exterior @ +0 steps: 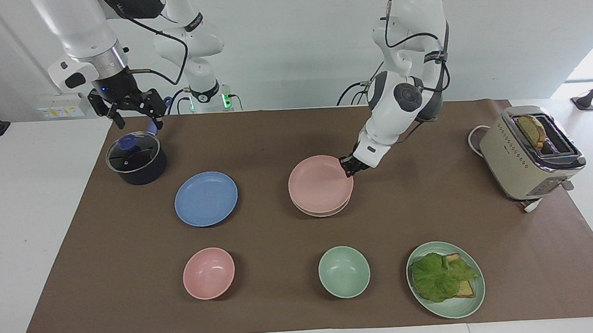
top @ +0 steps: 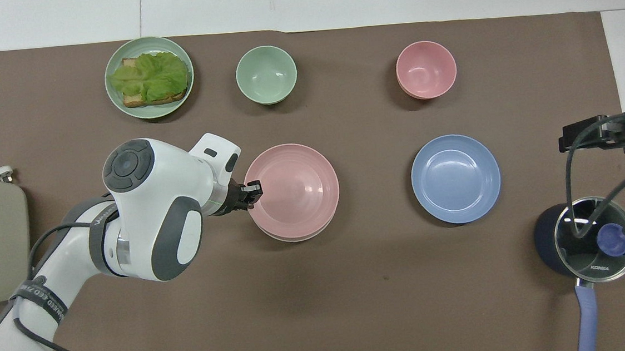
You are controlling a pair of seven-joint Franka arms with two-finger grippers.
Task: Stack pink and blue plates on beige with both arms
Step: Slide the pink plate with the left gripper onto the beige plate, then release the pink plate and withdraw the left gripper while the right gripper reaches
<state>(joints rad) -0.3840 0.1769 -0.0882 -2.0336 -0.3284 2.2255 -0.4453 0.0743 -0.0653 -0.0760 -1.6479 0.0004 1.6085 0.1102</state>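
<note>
The pink plate (exterior: 320,183) (top: 294,188) lies squarely over the beige plate (exterior: 325,213) (top: 295,237). Only a thin crescent of the beige rim shows beneath it. Whether the two touch I cannot tell. My left gripper (exterior: 349,164) (top: 251,191) is shut on the pink plate's rim, on the side toward the left arm's end of the table. The blue plate (exterior: 206,198) (top: 456,178) rests flat on the mat beside the stack, toward the right arm's end. My right gripper (exterior: 139,124) (top: 594,135) hangs open beside the pot, holding nothing.
A dark pot with a glass lid (exterior: 136,157) stands near the right arm's base. A toaster (exterior: 531,151) sits at the left arm's end. Farther from the robots are a pink bowl (exterior: 208,272), a green bowl (exterior: 343,271) and a green plate (exterior: 474,304) with lettuce and toast.
</note>
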